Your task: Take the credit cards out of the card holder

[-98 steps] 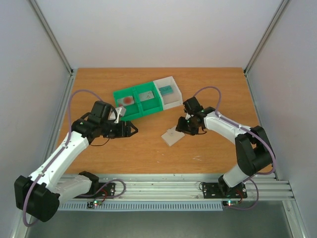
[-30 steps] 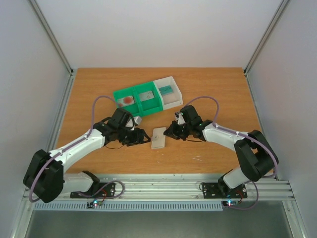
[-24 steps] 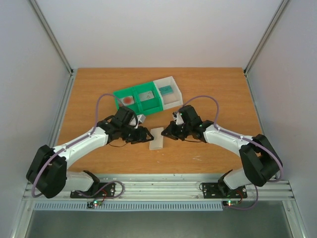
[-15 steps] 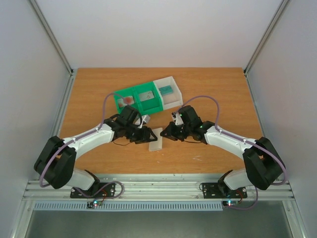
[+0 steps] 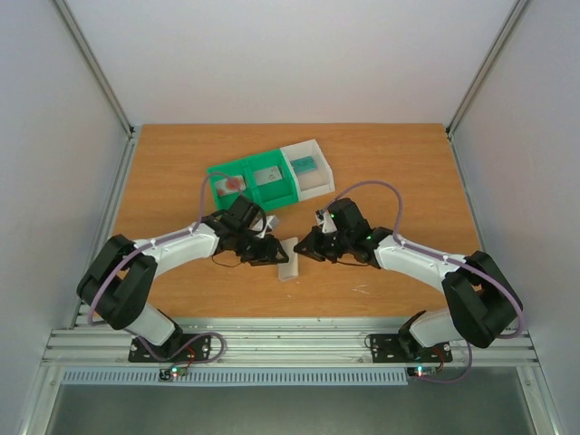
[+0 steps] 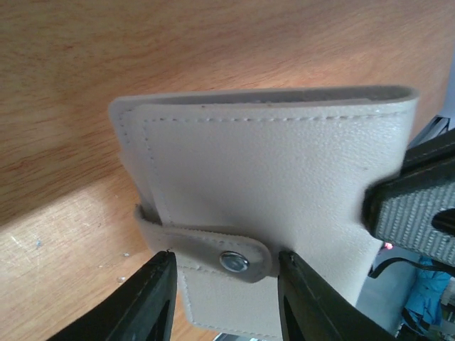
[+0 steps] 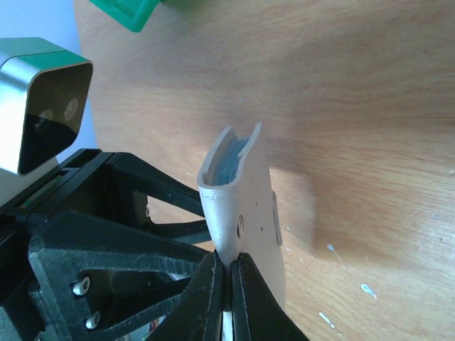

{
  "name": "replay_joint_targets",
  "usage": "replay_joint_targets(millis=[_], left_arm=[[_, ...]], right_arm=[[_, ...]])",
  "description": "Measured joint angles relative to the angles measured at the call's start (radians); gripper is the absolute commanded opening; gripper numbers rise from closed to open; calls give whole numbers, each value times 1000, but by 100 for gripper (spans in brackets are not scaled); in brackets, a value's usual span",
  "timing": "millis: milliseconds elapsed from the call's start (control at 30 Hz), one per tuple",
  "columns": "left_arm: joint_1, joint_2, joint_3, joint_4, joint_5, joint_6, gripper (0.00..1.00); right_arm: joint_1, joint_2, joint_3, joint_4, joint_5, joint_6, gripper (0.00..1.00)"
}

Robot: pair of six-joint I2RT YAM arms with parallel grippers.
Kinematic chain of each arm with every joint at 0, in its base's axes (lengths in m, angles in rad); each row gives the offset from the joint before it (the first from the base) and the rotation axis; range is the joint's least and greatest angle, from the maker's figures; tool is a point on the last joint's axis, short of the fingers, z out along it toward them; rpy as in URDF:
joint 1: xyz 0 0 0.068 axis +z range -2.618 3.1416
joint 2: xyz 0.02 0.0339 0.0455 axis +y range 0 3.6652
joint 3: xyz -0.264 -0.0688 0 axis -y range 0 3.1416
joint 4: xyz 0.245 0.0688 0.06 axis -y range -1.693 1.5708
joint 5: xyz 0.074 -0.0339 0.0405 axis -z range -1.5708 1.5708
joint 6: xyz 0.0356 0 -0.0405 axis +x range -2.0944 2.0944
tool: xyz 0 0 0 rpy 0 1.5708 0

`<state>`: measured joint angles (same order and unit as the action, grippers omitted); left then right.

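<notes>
Top view: card holder (image 5: 288, 260) is held above the bench (image 5: 181, 163) between left hand (image 5: 271, 255) and right hand (image 5: 304, 250), apparently braced for unloading. Left wrist: left hand half open, fingers (image 6: 151, 302) straddling the snap tab (image 6: 234, 261); contact unclear. Right wrist: right hand pinched shut on the holder's edge, mouth away, blue credit card (image 7: 229, 165) showing.

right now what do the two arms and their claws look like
The left arm and right arm have white links, bulky black joints and looping purple cables. The left claw and right claw are black with two fingers.
</notes>
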<state>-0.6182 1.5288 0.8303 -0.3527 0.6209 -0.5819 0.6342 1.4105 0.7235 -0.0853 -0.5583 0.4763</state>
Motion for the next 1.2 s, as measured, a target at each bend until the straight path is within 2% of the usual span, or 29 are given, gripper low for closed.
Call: replay_joint_targets(millis=[233, 533, 1133, 1200], left_arm=[[-10, 16, 10, -3, -33, 20, 18], [-13, 30, 21, -21, -62, 40, 0], [-22, 28, 38, -85, -111, 13, 0], [-22, 28, 38, -92, -117, 13, 4]], right_arm=[[0, 2, -27, 54, -12, 13, 1], [0, 37, -43, 112, -29, 19, 1], [-65, 49, -76, 51, -43, -61, 1], [-73, 61, -76, 51, -47, -71, 1]])
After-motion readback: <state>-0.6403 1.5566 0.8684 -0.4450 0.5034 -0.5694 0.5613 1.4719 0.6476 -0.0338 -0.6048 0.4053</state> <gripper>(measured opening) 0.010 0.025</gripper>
